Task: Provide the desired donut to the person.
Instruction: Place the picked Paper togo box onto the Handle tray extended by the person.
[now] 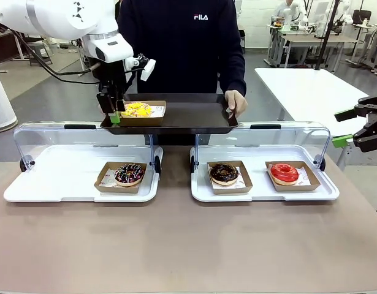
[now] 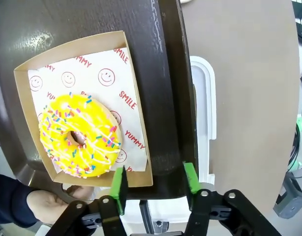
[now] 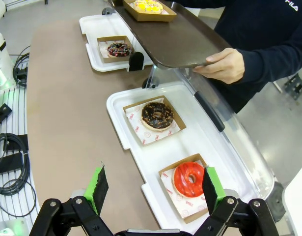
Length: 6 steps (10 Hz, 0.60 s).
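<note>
Two pairs of jaws, both mine, both spread apart and gripping nothing. My left gripper [image 2: 154,183] hangs over one end of the dark serving tray [image 2: 92,19] that the person [image 1: 182,49] holds up. Its green pads [image 2: 119,189] straddle a corner of the cardboard boat [image 2: 133,178] and the tray's rim. The yellow sprinkled donut [image 2: 79,135] sits in that boat on printed paper, just ahead of my left jaws and to one side of the gap between them. One of the person's hands [image 2: 50,204] grips the tray's edge close beside the same jaws. My right gripper [image 3: 154,188] is well apart from the tray, held wide open and facing a white display case [image 3: 121,105]. Straight ahead of the right jaws, in line with the gap, lies a red-glazed donut [image 3: 189,179]; farther out is a chocolate donut [image 3: 157,115]. The person's other hand [image 3: 224,65] holds the tray's other end, farther out than both donuts.
</note>
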### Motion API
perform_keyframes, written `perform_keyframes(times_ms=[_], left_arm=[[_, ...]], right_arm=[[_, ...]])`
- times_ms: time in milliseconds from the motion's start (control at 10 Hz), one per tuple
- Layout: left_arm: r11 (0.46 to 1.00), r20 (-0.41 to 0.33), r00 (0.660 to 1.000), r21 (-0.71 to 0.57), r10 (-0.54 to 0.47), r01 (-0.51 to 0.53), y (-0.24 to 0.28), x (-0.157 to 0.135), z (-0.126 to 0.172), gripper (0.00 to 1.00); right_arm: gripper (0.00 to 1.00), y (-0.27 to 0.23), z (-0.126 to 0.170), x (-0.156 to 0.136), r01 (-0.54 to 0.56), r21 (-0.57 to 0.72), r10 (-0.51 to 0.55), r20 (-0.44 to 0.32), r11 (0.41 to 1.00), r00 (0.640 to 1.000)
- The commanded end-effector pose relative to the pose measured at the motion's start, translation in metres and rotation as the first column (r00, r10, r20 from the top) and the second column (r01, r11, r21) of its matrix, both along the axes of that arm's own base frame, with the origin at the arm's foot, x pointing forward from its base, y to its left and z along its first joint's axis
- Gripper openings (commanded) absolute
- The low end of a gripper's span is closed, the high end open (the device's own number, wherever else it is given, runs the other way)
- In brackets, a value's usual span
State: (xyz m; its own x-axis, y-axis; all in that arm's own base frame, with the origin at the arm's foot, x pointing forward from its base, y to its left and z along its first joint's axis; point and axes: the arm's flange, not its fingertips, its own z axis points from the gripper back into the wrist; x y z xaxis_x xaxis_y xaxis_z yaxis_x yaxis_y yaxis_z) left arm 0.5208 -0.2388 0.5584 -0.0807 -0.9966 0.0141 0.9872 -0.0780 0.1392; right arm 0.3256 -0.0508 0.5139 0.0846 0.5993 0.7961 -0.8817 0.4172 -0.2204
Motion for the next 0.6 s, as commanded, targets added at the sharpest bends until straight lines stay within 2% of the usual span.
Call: perform_keyframes(times_ms=[0, 200, 500], left_arm=[[1.0, -0.012, 1.0, -0.024, -0.02, 0.02, 0.006, -0.005, 0.01, 1.0], [0.999, -0.018, 0.999, -0.04, -0.03, 0.03, 0.007, -0.007, 0.015, 1.0], [0.998, -0.074, 0.997, -0.065, -0.005, 0.001, 0.014, -0.014, 0.021, 1.0]], right_arm=[[1.0, 0.0, -0.002, 0.003, -0.016, 0.022, 0.015, 0.014, 1.0, 1.0], [1.0, 0.0, -0.002, 0.003, -0.016, 0.022, 0.015, 0.014, 1.0, 1.0], [1.0, 0.0, -0.002, 0.003, -0.016, 0.022, 0.015, 0.014, 1.0, 1.0]])
